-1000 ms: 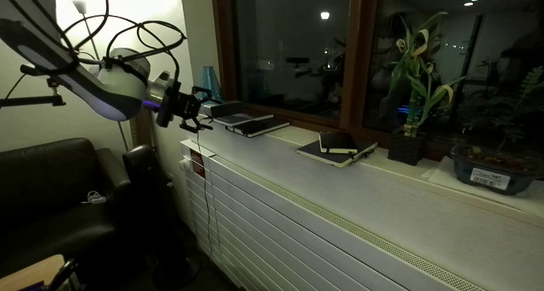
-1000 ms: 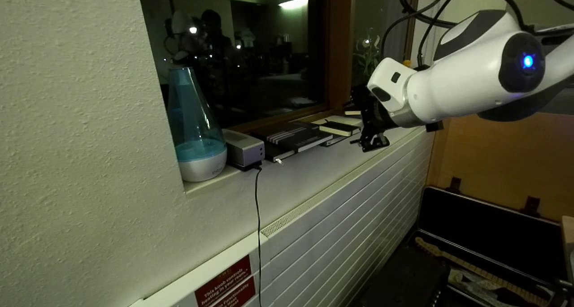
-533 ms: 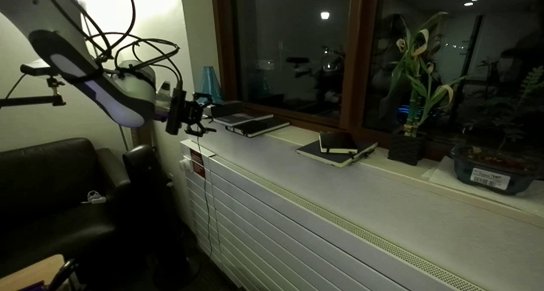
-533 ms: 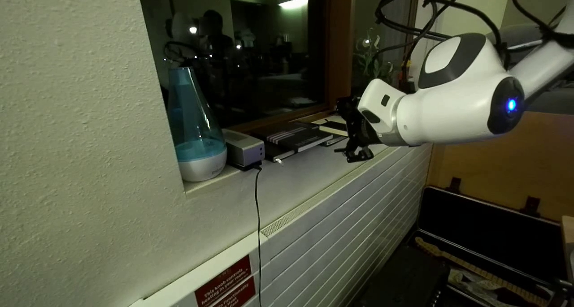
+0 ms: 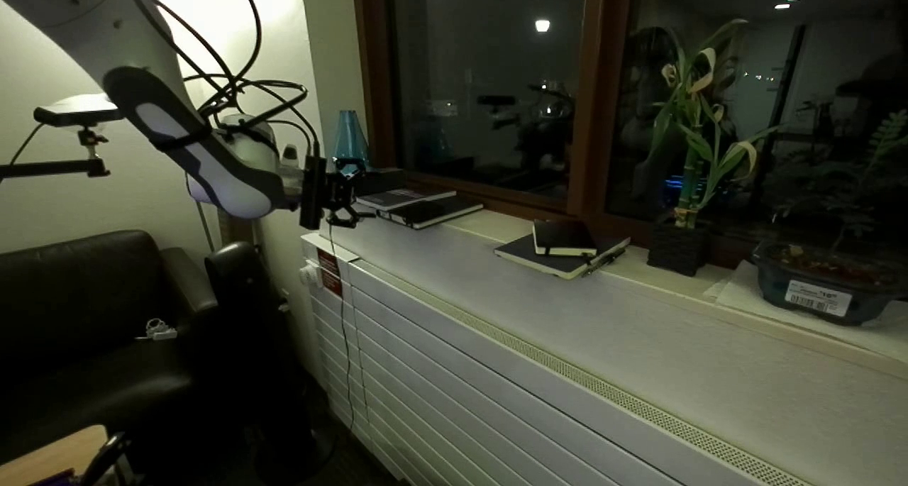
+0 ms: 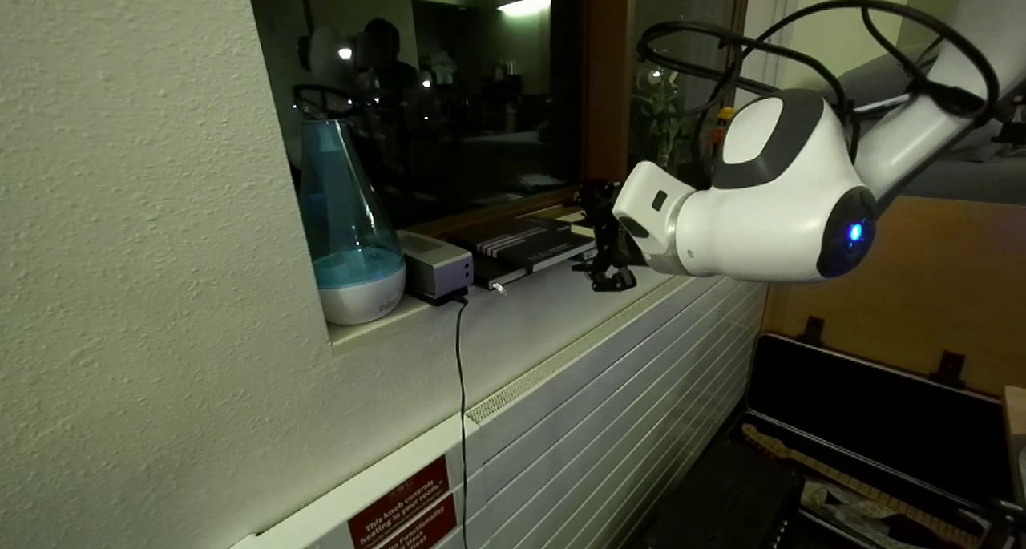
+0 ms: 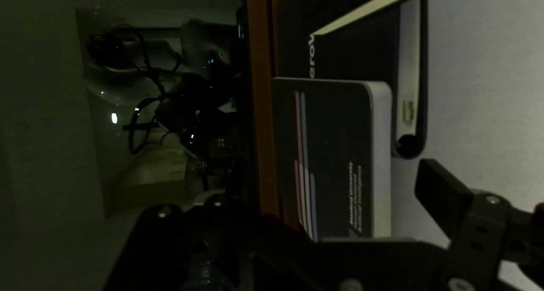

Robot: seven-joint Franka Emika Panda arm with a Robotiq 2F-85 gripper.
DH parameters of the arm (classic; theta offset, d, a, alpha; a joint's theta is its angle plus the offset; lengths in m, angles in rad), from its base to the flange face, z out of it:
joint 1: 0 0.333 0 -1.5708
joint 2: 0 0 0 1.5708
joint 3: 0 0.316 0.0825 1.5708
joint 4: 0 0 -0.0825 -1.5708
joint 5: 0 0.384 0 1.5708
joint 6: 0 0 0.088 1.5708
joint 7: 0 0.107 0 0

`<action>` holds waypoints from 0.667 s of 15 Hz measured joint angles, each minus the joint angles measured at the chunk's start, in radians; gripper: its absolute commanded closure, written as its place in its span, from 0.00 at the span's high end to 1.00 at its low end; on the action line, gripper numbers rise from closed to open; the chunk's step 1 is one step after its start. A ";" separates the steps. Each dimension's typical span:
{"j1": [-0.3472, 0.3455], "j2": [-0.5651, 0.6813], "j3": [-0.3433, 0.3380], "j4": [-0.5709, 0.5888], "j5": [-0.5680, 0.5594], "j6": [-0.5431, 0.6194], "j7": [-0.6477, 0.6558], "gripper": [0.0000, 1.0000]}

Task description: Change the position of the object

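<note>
Two fingers, spread apart, have come nearer the striped notebook, which lies where it did before.

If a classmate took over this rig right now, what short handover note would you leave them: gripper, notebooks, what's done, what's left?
Gripper: open, holding nothing, near the windowsill.
Where things are: the wrist view shows a striped notebook partly covering a black notebook; in an exterior view, a small notebook lies on a larger notebook.
Done: nothing gripped yet.
Left: grip, move and release one object. The task doesn't name it; the striped notebook seems likely, but confirm.
</note>
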 measured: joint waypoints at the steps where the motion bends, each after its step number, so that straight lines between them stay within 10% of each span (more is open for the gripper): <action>1: -0.001 0.012 0.000 0.009 -0.011 -0.008 0.007 1.00; 10: -0.001 0.080 0.000 0.042 -0.174 -0.104 0.114 1.00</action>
